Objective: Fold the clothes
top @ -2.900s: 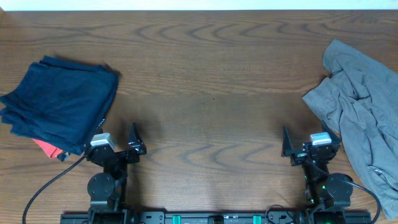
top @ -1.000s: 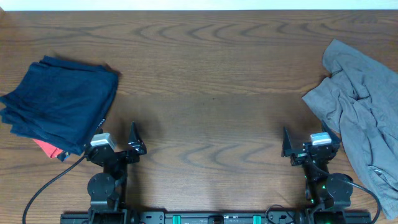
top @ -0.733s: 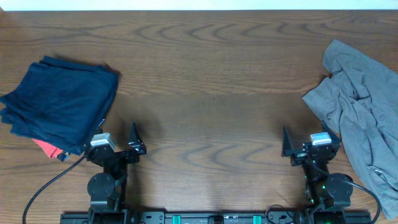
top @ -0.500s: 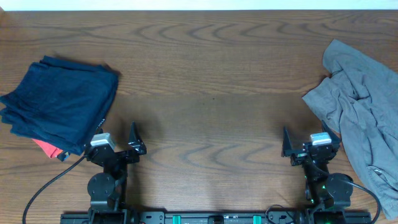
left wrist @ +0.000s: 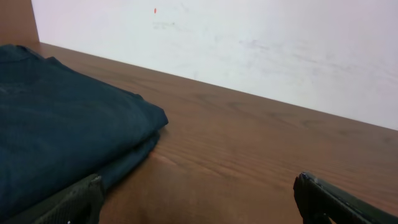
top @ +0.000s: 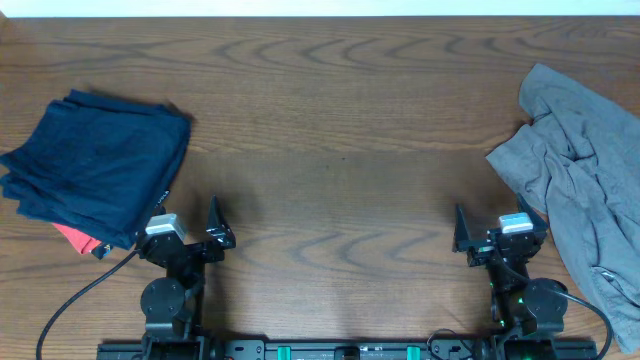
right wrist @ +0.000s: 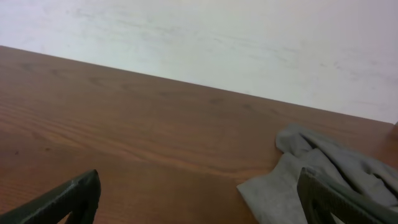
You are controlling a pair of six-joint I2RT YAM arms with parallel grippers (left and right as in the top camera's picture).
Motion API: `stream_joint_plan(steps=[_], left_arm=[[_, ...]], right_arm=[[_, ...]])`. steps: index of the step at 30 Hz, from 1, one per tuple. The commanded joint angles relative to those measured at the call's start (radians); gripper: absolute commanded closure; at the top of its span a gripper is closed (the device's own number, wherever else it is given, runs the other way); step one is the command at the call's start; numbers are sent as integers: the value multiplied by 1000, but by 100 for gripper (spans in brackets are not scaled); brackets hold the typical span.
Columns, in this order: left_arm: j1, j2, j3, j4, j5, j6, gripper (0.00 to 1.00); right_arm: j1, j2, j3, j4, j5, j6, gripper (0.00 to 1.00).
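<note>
The right gripper (top: 492,236) is parked at the near edge toward the right corner, jaws spread and empty. The left gripper (top: 188,238) is parked at the near edge toward the left corner, also spread and empty. The grey shorts (top: 585,190) lie crumpled along the right edge, just beside the right gripper. The step in hand is probably the first grasp. Take a waistband edge, not a loose fold, then drag the shorts to mid-table and flatten them. Avoid the navy garments (top: 95,165) at the left edge.
</note>
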Motion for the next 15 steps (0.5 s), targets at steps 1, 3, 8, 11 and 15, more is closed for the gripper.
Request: stream_joint_plan(steps=[1, 3, 8, 11, 15], left_arm=[[6, 2, -23, -33, -8, 6, 2], [6, 2, -23, -33, -8, 6, 2], [6, 3, -23, -29, 28, 3, 2], [6, 5, -21, -30, 82, -34, 2], [6, 35, 35, -93, 116, -34, 2]], right_arm=[[8, -2, -1, -3, -14, -6, 1], [8, -2, -1, -3, -28, 32, 1], [8, 4, -1, -3, -21, 176, 1], [8, 10, 0, -3, -35, 248, 1], [8, 33, 36, -40, -57, 254, 1]])
